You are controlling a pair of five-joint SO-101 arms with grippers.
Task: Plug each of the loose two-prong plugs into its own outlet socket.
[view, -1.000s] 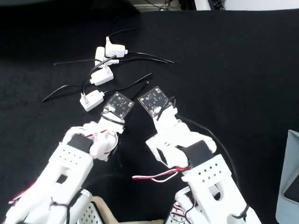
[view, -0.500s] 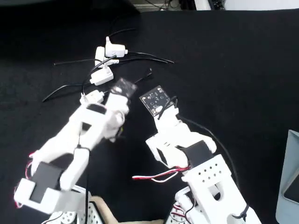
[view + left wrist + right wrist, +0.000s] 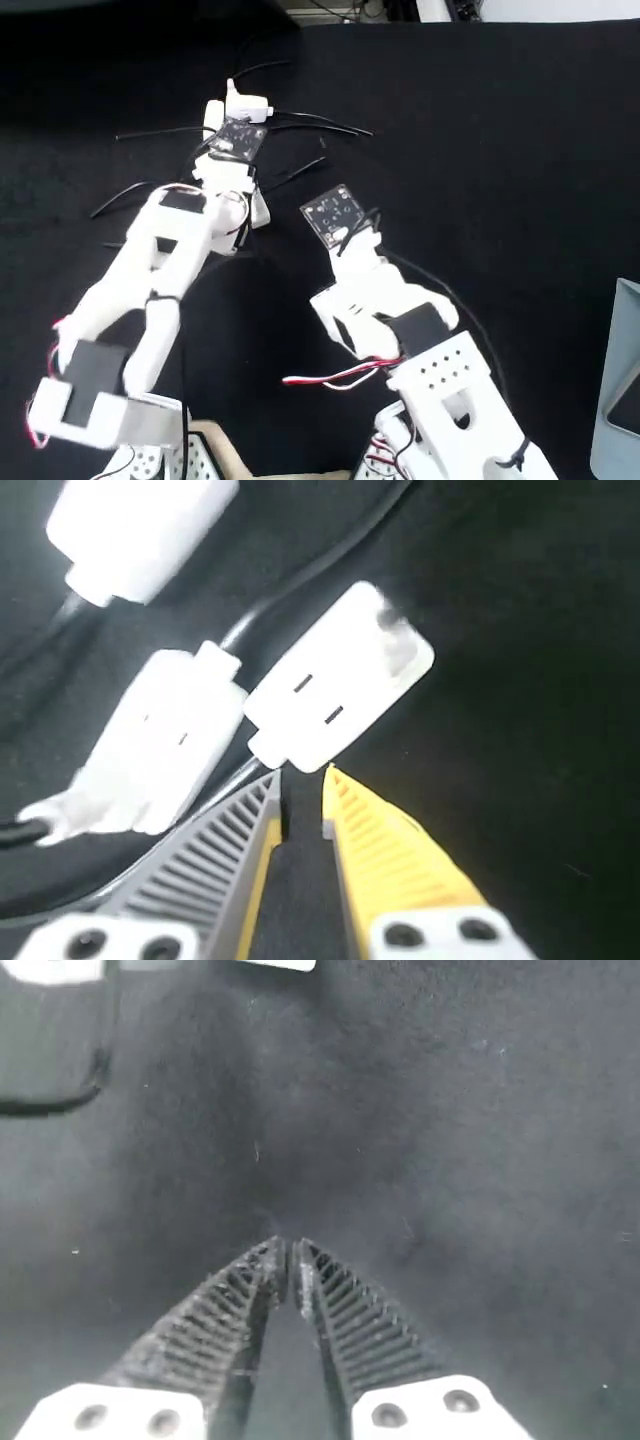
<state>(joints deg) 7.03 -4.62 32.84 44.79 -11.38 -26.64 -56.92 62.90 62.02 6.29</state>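
1. Black cloth is covering the table (image 3: 520, 150), and both arms are standing at its near edge.
2. Nearest, the right arm (image 3: 400, 320) is sitting folded low over the near middle of the table.
3. Its end effector (image 3: 291, 1250) is hanging just above bare cloth. The two dark fingers are pressing almost tip to tip and gripping nothing.
4. Farther out, the left arm (image 3: 160, 260) is spanning the table from the near left corner to a cluster of white parts at the far left.
5. The left end effector (image 3: 302, 776) is hovering low there. Its grey and yellow fingers are standing apart by a narrow gap and holding nothing, with their tips just beside the near edge of an outlet socket (image 3: 335, 695).
6. That socket is lying flat on the cloth with its two slots facing up.
7. Just beside it, a second white socket piece (image 3: 165, 745) is lying at a slant; whether the two are touching is hard to tell.
8. Beyond both, a white block (image 3: 140, 525) is showing too blurred to tell whether it is a plug or a socket.
9. At the far side of the cluster, a white plug (image 3: 245, 103) is lying on the cloth, and thin black cables (image 3: 320, 125) are trailing outward from the group.
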